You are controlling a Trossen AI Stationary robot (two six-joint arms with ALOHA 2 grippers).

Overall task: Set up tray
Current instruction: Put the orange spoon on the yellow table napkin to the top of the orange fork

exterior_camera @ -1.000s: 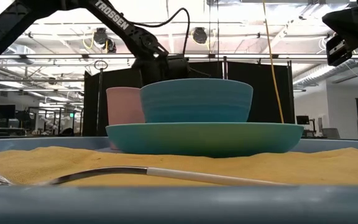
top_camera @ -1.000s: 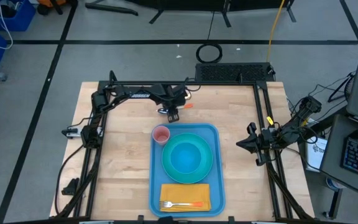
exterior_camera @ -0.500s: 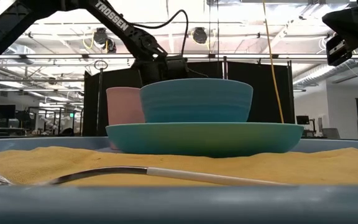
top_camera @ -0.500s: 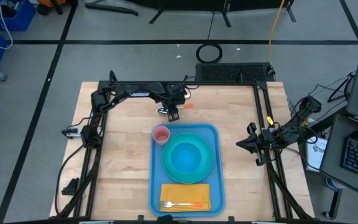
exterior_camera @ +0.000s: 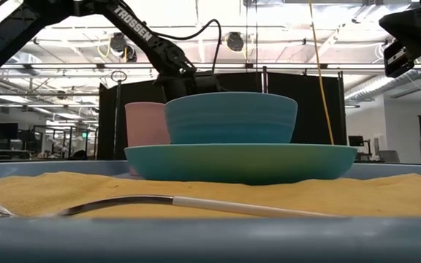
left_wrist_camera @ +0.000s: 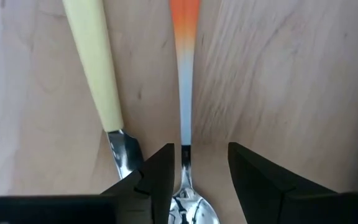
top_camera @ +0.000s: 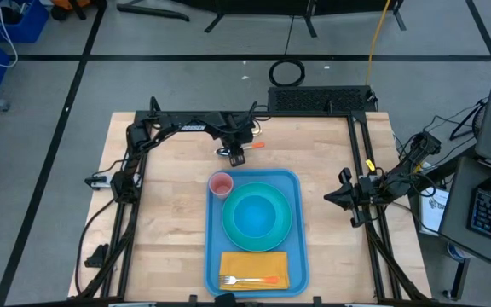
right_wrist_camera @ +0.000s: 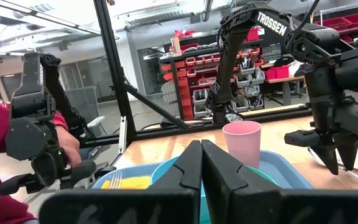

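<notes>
My left hand (left_wrist_camera: 199, 171) is released, straddling orange-handled spoon (left_wrist_camera: 184, 74) on table (left_wrist_camera: 291, 74). Risk: cream-handled utensil (left_wrist_camera: 95, 68) lies just beside; off-centre closure snags both. Right hand (right_wrist_camera: 201, 180) clenched, parked.

My left gripper (left_wrist_camera: 199, 171) is over the wooden tabletop (left_wrist_camera: 291, 81), pointing down at it. Fingers (left_wrist_camera: 160, 171) are parted with a gap between them. In that gap: a spoon (left_wrist_camera: 185, 124), lying flat on the wood. Its handle goes from orange at the far end through white to a metal neck; the shiny bowl sits right between my fingertips, partly cut off by the frame edge. Neither finger visibly touches the spoon. Just beside it, a second utensil with a pale yellow handle (left_wrist_camera: 92, 62) lies slightly angled, its metal neck running under one finger, so I can't tell what kind it is. The two handles don't touch.
</notes>
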